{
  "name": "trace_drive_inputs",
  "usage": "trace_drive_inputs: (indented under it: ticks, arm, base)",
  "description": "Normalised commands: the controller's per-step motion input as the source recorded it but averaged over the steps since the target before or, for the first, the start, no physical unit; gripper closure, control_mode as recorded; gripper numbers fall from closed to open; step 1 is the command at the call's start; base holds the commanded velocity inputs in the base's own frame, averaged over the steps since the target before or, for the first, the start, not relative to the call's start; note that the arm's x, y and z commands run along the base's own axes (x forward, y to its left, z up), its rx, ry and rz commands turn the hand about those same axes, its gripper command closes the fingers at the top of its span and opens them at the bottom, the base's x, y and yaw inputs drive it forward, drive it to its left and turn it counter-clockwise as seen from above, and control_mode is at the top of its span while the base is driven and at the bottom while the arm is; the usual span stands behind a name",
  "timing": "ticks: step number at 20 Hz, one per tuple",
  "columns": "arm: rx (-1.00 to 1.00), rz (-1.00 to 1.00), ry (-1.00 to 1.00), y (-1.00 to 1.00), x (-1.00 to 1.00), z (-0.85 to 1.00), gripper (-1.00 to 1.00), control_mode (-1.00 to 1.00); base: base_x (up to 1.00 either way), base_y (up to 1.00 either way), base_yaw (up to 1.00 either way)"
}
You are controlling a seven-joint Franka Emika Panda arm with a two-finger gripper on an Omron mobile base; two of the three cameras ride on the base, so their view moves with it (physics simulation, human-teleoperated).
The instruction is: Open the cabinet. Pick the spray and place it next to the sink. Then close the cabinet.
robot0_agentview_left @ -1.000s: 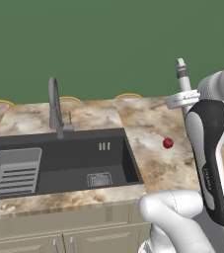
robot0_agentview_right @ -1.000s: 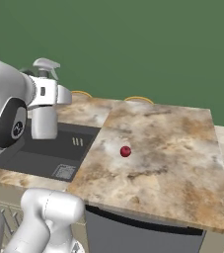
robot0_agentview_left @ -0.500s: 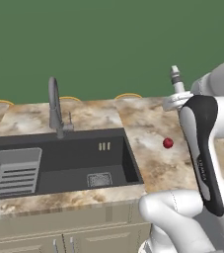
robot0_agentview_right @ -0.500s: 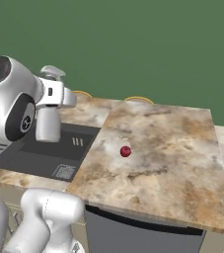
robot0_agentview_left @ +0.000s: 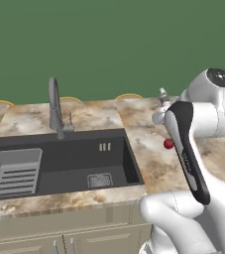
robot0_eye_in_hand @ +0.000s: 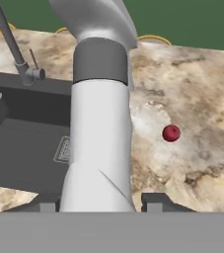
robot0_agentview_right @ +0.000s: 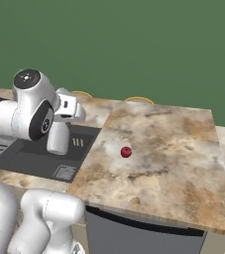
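Marbled counter [robot0_agentview_right: 173, 149] is spreading beside the sink [robot0_agentview_left: 59, 163]; your gripper [robot0_eye_in_hand: 98, 200] is clamping the spray [robot0_eye_in_hand: 101, 123] above its inner edge. Releasing early risks toppling it into the basin.

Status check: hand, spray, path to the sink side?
Hand shut on spray, carried upright above counter right of sink. Small red ball lies on counter nearby.

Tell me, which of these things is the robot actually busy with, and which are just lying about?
Part of the job:
spray, held in the gripper
sink

Just lying about:
small red ball on the counter
grey rack inside the sink
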Motion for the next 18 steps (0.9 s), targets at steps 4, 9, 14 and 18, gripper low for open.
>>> trace_drive_inputs:
  ticks: [4,9,14,18]
  arm:
    - [0.00,0.00,-0.20,0.00,0.21,-0.79,1.00,-1.00]
    - [0.00,0.00,-0.20,0.00,0.14,-0.90,1.00,-1.00]
    - [0.00,0.00,-0.12,-0.01,0.33,-0.61,1.00,-1.00]
    - [0.00,0.02,-0.01,-0.09,0.33,-0.08,1.00,-1.00]
  base:
    - [0.00,0.00,0.00]
    - [0.00,0.00,0.00]
    - [0.00,0.00,0.00]
    - [0.00,0.00,0.00]
